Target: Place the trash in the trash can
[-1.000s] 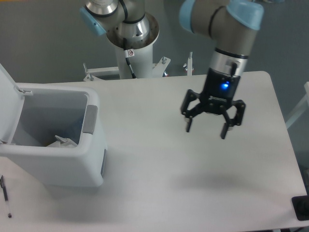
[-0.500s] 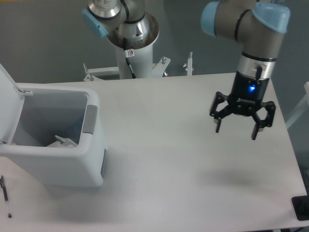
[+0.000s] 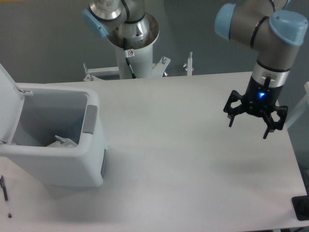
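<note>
The jaws (image 3: 247,126) are spread wide and hold nothing. From the left: a pen (image 3: 5,194) lies at the tabletop (image 3: 183,159) edge, not trash; the trash can (image 3: 72,159) stands with its lid (image 3: 7,104) tipped open, pale trash (image 3: 62,141) resting inside; the jaws hang well apart above the right side, apparently with the job done.
</note>
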You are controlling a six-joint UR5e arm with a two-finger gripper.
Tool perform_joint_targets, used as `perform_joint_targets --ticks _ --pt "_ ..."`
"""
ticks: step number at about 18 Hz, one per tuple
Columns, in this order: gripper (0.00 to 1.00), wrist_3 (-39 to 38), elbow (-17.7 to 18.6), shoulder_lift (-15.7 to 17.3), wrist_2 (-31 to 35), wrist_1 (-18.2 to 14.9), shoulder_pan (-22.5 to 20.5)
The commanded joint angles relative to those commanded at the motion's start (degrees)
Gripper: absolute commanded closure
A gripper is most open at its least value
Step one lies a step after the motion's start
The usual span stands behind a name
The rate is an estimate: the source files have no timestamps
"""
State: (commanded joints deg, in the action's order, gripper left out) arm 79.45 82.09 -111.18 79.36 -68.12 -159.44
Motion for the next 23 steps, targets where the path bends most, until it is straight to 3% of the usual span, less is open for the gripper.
perform_joint_targets --ticks 4,9,17,23 --pt "0.0 0.0 0.5 -0.9 6.5 0.3 4.0" --pt "0.0 0.4 0.0 -2.3 10.0 0.9 6.2" --pt "0.0 11.4 1.8 -1.0 10.2 0.8 4.4" --pt "0.0 11.4 3.5 -0.7 10.2 1.1 4.6"
